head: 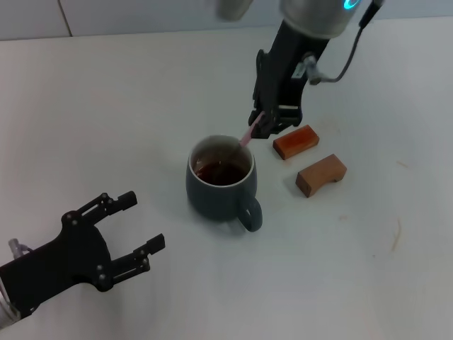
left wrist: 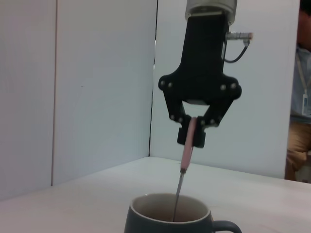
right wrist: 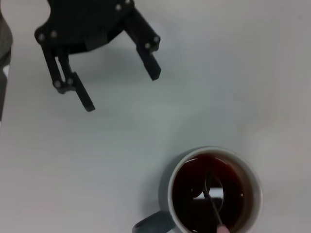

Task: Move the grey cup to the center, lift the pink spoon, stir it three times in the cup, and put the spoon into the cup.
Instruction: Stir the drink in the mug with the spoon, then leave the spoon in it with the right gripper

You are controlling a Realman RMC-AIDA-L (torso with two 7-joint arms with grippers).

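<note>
Right gripper: we are holding it above the far right rim of the cup, fingers closed on the spoon's pink handle.
Spoon: it is hanging steeply from our grip, tilting down toward the near left; its metal bowl is sitting in the dark liquid, as the right wrist view is showing.
Cup: it is standing upright near the middle of the table, handle pointing near and right, with reddish-brown liquid inside.
Step in hand: we are judging this to be the stirring, or the moment just before letting the spoon go.
Doing it well: we are wanting small, slow circles well inside the rim, so the neck is not knocking the wall and nudging the cup; we are keeping the bowl submerged and the grip firm, since the slim handle could be twisting between the pads.
Release: we are lowering first, so the spoon is leaning on the rim before opening.
Blocks: two brown ones are lying right of the cup, clear of it.
Left gripper: it is resting open, near left, well apart.
</note>
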